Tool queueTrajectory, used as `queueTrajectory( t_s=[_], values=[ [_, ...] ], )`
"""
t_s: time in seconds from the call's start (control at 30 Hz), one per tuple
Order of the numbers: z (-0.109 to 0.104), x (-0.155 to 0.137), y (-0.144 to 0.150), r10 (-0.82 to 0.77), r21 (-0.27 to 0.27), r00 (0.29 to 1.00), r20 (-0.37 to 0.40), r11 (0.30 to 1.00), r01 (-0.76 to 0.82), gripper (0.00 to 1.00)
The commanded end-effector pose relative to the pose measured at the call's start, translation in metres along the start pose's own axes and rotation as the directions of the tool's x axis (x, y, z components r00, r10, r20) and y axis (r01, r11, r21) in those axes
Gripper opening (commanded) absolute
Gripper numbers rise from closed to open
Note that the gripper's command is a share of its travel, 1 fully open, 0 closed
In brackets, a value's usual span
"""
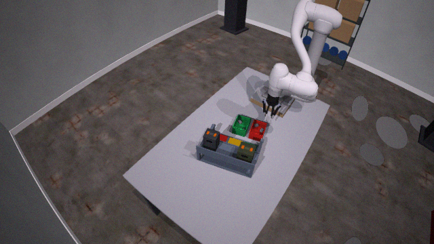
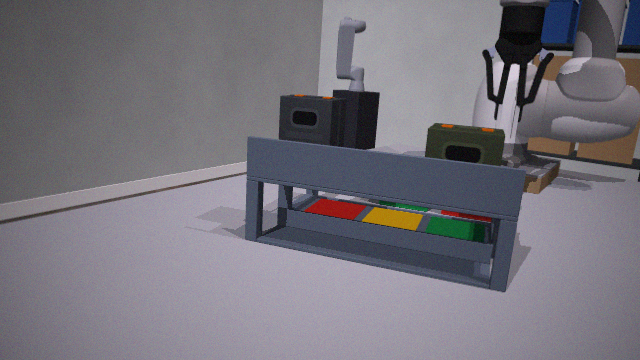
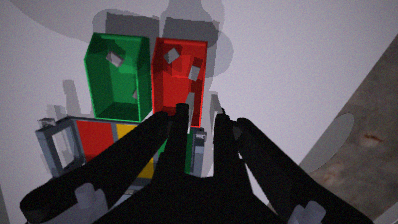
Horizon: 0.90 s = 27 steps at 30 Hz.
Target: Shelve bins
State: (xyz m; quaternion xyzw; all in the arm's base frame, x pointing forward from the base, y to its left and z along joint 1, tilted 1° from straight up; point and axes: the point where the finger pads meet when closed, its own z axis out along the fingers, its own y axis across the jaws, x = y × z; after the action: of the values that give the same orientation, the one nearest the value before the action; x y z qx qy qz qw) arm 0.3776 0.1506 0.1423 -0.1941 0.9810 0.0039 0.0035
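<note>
The green bin [image 1: 241, 126] [image 3: 107, 97] and red bin [image 1: 258, 131] [image 3: 169, 95] stand side by side on the table, with small grey parts inside. The grey-blue shelf [image 1: 224, 164] [image 2: 380, 162] stands beside them. On its lower board are a red mark [image 2: 336, 208] [image 3: 96, 140], a yellow mark [image 2: 393, 218] [image 1: 234, 141] and a green mark [image 2: 452, 228]; no bin stands on them. My gripper [image 1: 268, 116] [image 2: 508, 119] [image 3: 202, 102] is slightly open and empty, pointing down above and near the red bin. Its fingers partly hide the green mark in the wrist view.
A dark grey case [image 1: 211, 140] [image 2: 310, 120] and an olive case [image 1: 246, 153] [image 2: 465, 140] with orange latches stand on top of the shelf, one toward each end. They rise above its top board. The arm's base stands at the table's far end.
</note>
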Motion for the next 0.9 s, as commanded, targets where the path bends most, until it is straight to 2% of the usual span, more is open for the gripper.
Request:
queueTrajectory(
  t_s=[0.0, 0.87],
  values=[
    [0.0000, 0.0000, 0.0000, 0.000, 0.000, 1.000, 0.000, 1.000, 0.000, 0.24],
    [0.0043, -0.0001, 0.0000, 0.000, 0.000, 1.000, 0.000, 1.000, 0.000, 0.24]
  ],
)
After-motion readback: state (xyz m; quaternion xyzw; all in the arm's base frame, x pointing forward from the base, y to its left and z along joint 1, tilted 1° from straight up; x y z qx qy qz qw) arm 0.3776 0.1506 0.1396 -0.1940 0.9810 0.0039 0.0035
